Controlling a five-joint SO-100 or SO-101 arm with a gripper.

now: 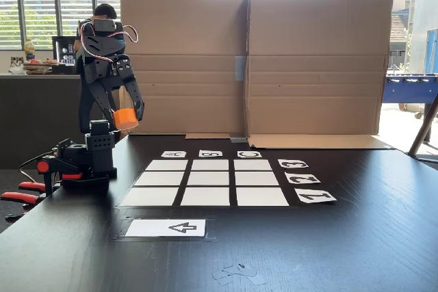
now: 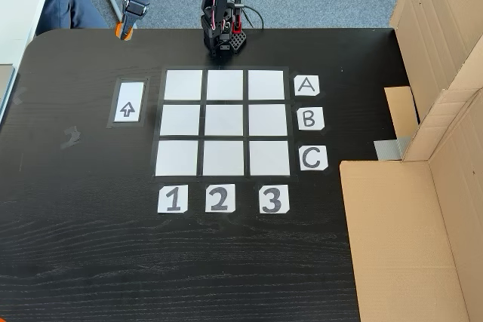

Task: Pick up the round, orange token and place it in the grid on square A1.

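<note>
1. The black table (image 2: 90,262) is carrying the grid (image 2: 224,122) at its centre. In the fixed view from above, bare tabletop is lying on all sides of the grid, widest toward 6 o'clock below the number cards (image 2: 218,199).
2. A cardboard screen (image 1: 253,63) is standing along the far table edge in the front-facing fixed view. In the fixed view from above it is closing off the side at 3 o'clock, with a flat cardboard sheet (image 2: 400,239) lying at 4 o'clock.
3. The arm's base (image 2: 223,39) is sitting just beyond the grid at 12 o'clock, beside the table edge, in the fixed view from above.
4. The claw (image 1: 127,115) is hanging in the air above the base, at 10 o'clock from the grid in the front-facing fixed view. Its fingers are closing narrowly around the token (image 1: 125,119).
5. The token is sitting clear of the table, well apart from every cell. Its flat faces are tilting slightly, so its short axis is leaning a little off vertical. In the fixed view from above, only an orange sliver (image 2: 122,32) is showing at the table's rim at 11 o'clock.
6. Square A1 (image 2: 183,85) is lying bare at the corner beside the arrow card (image 2: 127,102), in the row of letter card A (image 2: 305,85) and the column of number card 1 (image 2: 172,200).
7. The letter cards are lining the grid at 3 o'clock in the fixed view from above.
</note>
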